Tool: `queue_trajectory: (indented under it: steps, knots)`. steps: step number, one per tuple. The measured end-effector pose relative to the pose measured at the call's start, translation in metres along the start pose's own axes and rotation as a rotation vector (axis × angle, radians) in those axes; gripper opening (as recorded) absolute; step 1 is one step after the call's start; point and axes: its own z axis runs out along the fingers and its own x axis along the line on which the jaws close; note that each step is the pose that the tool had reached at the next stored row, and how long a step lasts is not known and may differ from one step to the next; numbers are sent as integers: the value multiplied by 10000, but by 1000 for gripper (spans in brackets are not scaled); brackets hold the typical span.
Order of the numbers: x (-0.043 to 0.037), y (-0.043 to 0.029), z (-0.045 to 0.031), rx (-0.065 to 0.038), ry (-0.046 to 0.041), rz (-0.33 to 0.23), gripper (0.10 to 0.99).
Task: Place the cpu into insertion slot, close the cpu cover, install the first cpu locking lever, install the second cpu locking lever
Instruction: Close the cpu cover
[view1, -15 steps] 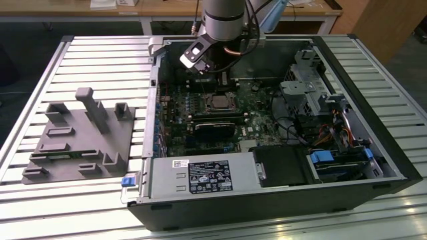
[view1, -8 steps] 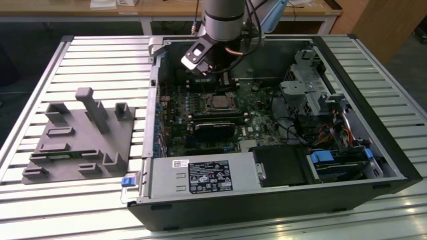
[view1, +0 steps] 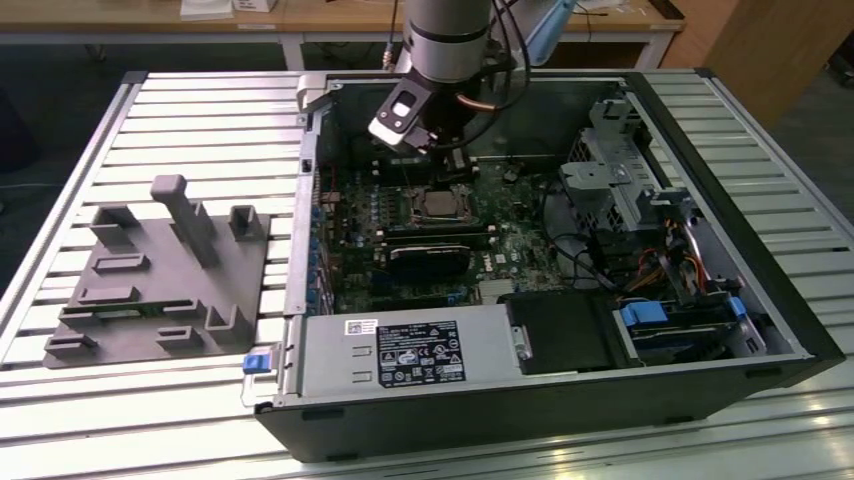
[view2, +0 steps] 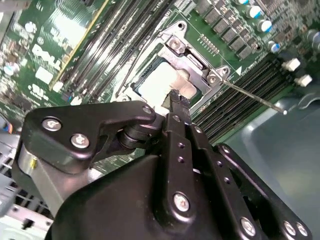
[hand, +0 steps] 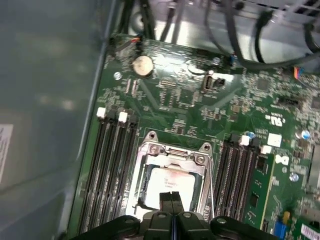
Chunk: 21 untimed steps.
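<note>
Black fingertips of the gripper (hand: 171, 197) meet flat against each other, with only a hairline seam between and nothing held. They are poised at the edge of the cpu (hand: 170, 179); actual contact cannot be made out. The chip, a dull grey square with a matt top, lies in the insertion slot (hand: 144, 192), whose dark border shows beside it. The cpu cover (hand: 173, 151), a thin bright steel frame with a square window, appears to lie down around the chip. One slim steel lever (view2: 255, 97) juts free past the frame's corner.

The step in hand is judged to be seating the cover. It goes best with a straight, even press on the frame's lip rather than the chip's face. Ribbed black memory slots (hand: 112, 155) flank the socket on the glossy green board (hand: 175, 95).
</note>
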Motion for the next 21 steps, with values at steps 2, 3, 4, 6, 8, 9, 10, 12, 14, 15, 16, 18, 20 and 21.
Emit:
queue_trajectory:
  steps: [2, 3, 4, 6, 8, 9, 10, 12, 14, 15, 16, 18, 20, 21]
  knots:
    - [0, 0, 0, 1, 15, -370, 106]
    - [0, 0, 1, 1, 23, -550, 106]
    - [0, 0, 1, 1, 29, -729, 106]
    - [0, 0, 1, 3, 44, -1088, 106]
    - [0, 0, 1, 3, 59, -1454, 106]
    - [0, 0, 1, 4, 66, -1633, 106]
    - [0, 0, 2, 4, 74, -1829, 106]
    - [0, 0, 2, 6, 88, -2187, 106]
    - [0, 0, 3, 6, 102, -2530, 106]
    - [0, 0, 3, 7, 109, -2702, 106]
    - [0, 0, 4, 7, 117, -2877, 106]
    - [0, 0, 5, 8, 131, -3235, 106]
    - [0, 0, 6, 9, 146, -3593, 106]
    - [0, 0, 6, 10, 153, -3774, 106]
